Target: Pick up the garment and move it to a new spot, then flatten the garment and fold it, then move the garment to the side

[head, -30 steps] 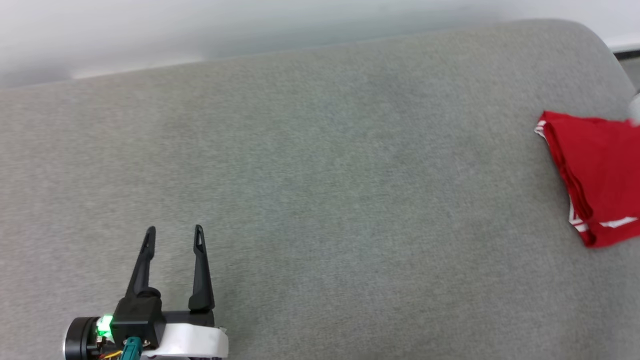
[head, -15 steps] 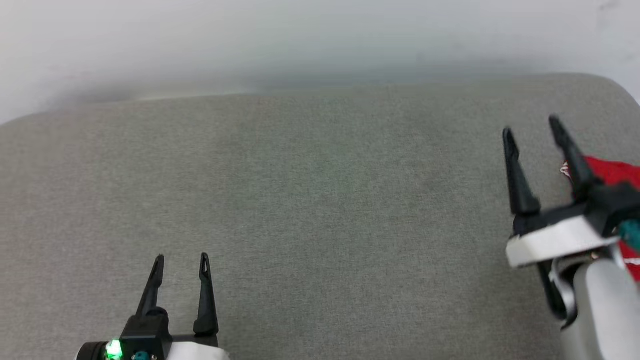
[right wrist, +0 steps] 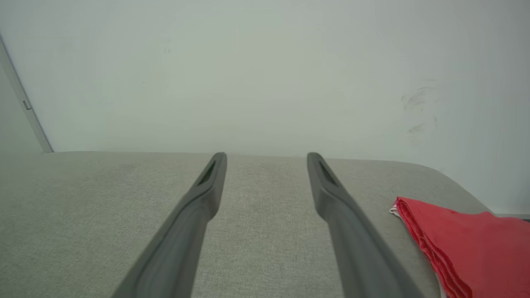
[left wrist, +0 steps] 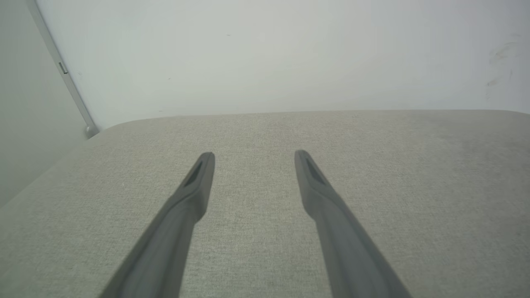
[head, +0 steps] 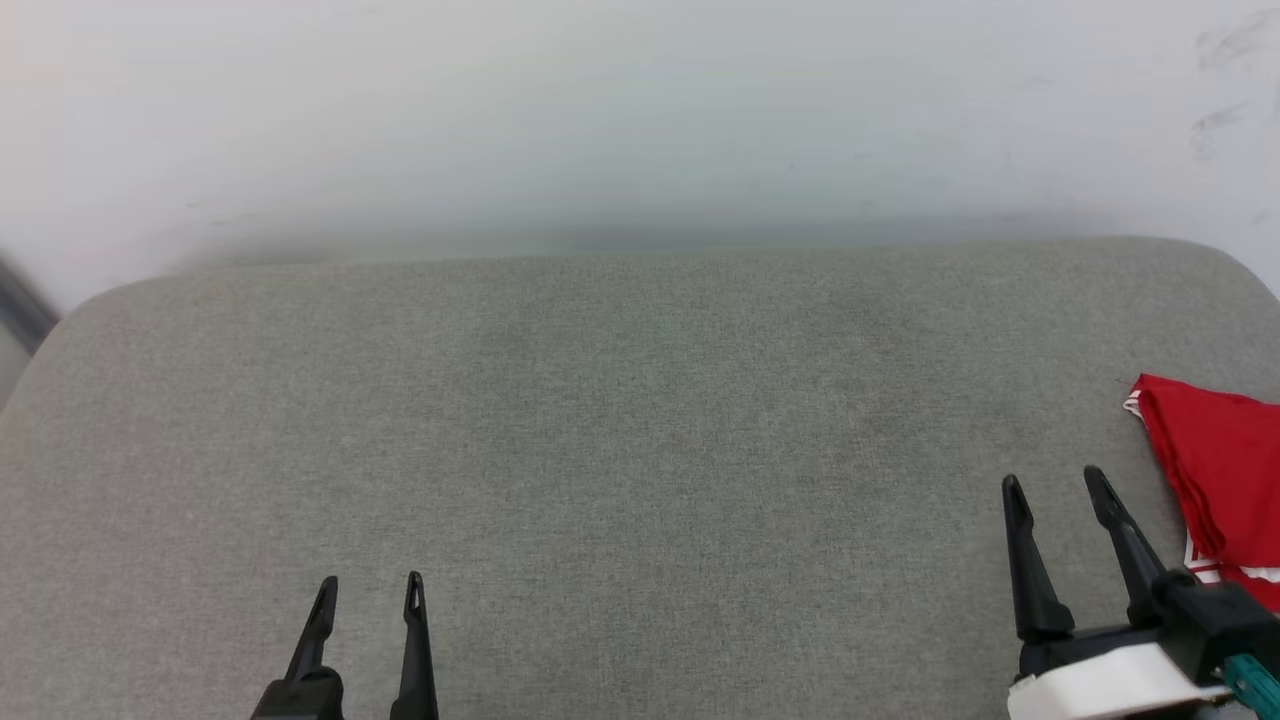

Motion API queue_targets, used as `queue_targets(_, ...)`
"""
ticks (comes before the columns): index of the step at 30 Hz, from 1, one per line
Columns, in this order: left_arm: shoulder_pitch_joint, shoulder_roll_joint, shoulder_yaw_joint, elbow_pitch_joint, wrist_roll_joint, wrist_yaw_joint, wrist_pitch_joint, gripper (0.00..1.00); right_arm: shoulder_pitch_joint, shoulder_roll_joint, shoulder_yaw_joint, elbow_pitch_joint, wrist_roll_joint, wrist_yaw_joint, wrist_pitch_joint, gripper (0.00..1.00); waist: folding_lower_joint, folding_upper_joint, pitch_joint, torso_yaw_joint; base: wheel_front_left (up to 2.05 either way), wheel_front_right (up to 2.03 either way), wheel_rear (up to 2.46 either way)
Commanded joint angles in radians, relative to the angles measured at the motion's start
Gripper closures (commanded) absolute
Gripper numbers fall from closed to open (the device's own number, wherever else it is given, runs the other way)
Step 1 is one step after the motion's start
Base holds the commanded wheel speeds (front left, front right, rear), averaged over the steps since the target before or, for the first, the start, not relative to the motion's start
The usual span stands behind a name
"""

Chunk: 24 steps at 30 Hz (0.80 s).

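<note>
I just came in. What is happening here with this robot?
Nothing is being handled at this moment. The left gripper and the right gripper are both open and empty above the grey padded surface. The garment, a red shirt, lies folded at the surface's right edge, beside the right gripper and not touched by it. The folding looks done.

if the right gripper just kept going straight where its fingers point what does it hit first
Probably the white wall behind the grey cushioned surface, though depth is unclear. The open right gripper points across bare fabric; the folded red garment lies off to its right, outside that line.
</note>
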Motion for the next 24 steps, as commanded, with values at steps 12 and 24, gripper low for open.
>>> queue_targets(12, 0.048, -0.003, 0.013, 0.008, -0.015, -0.014, -0.002, 0.00, 0.143, 0.013, -0.037, -0.060, 0.062, -0.001, -0.001, 0.00, 0.0002, 0.0000, -0.045, 0.010, 0.00, 0.00, 0.00)
queue_targets(24, 0.041, -0.001, 0.018, 0.035, -0.021, -0.017, 0.001, 1.00, 0.148, 0.009, -0.028, -0.032, 0.079, 0.000, 0.002, 1.00, 0.0002, 0.0000, -0.051, 0.011, 0.00, 0.00, 0.00)
